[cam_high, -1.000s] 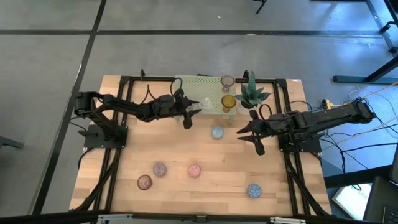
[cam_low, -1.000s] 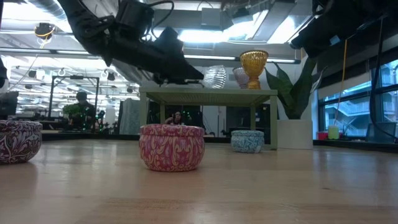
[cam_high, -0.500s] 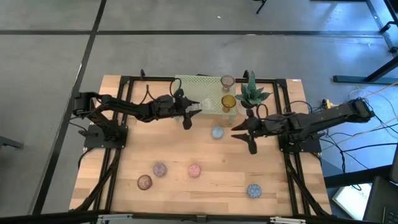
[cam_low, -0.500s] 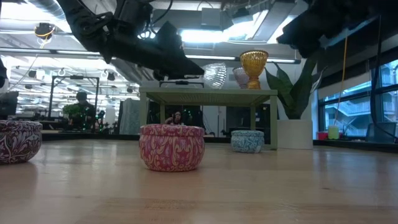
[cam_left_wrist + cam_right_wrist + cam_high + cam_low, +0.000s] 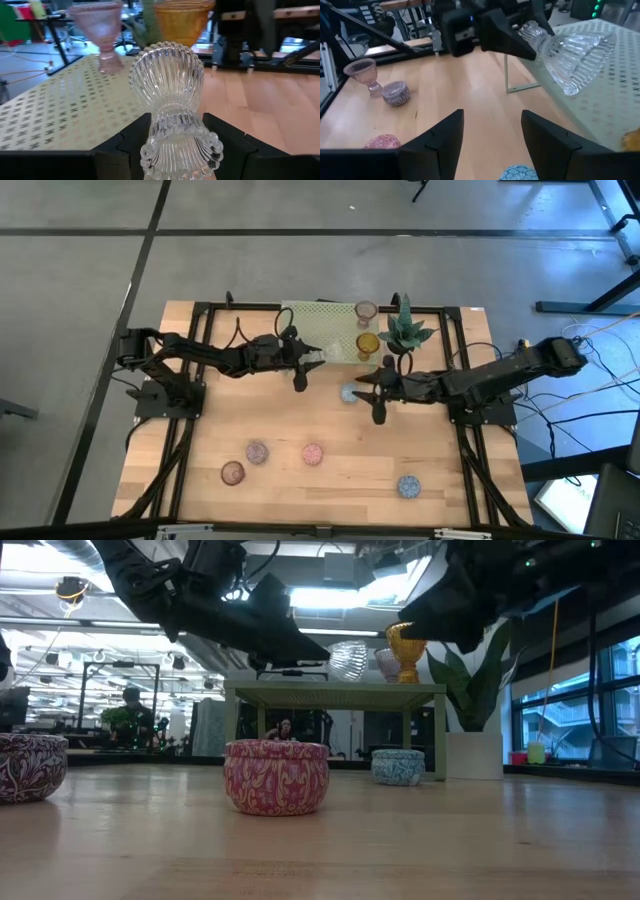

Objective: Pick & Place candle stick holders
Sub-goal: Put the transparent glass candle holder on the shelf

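My left gripper (image 5: pixel 303 362) is shut on a clear ribbed glass holder (image 5: pixel 167 95) at the near edge of the pale green perforated stand (image 5: pixel 320 325). The holder also shows in the right wrist view (image 5: pixel 570 55) and the low view (image 5: pixel 347 662). A pink holder (image 5: pixel 366 311) and an amber holder (image 5: pixel 367 344) stand upright on the stand's right end. My right gripper (image 5: pixel 373 394) is open and empty. It hovers just right of a small blue patterned round holder (image 5: pixel 348 392) on the table. My left gripper pinches the clear holder's beaded foot (image 5: pixel 180 150) between its two fingers (image 5: pixel 131 140), coming level from the table's left. The holder lies tipped on its side, its cup end (image 5: pixel 580 60) pointing away from the fingers over the stand. Whether the cup touches the stand, I cannot tell.
A mauve round holder (image 5: pixel 257 452), a pink one (image 5: pixel 313 453), a blue one (image 5: pixel 408 485) and a brownish goblet-shaped one (image 5: pixel 233 472) stand on the near half of the table. A spiky green potted plant (image 5: pixel 405 330) stands right of the stand, behind my right gripper.
My right gripper has moved toward the table's left edge, closing on the blue holder beside the stand, and has stayed open. My left gripper and the clear holder have kept still.
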Motion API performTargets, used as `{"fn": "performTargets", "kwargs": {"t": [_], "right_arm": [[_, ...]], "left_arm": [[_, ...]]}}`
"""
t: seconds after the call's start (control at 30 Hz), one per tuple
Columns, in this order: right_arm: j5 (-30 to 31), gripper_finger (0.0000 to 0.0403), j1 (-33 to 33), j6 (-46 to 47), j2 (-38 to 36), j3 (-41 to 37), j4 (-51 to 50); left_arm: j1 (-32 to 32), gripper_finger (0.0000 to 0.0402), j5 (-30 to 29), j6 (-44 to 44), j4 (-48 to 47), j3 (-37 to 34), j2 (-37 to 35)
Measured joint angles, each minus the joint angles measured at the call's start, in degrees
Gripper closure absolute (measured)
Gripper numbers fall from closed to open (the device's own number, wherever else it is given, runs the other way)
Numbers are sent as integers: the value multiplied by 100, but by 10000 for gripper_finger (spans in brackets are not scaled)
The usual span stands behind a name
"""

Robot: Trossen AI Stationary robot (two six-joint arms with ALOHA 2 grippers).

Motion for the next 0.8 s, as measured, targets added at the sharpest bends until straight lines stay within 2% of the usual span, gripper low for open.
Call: {"fn": "performTargets", "kwargs": {"t": [0.27, 0.6, 0.8], "right_arm": [[170, 198, -9, 114, 515, -7, 391], [345, 198, -9, -184, 628, -9, 579], [-13, 198, -9, -456, 627, -9, 1268]], "left_arm": [[-178, 239, 36, 1, 36, 0, 0], [-718, 238, 130, 0, 122, 0, -260], [-1053, 237, 101, -48, 154, 0, -269]]}}
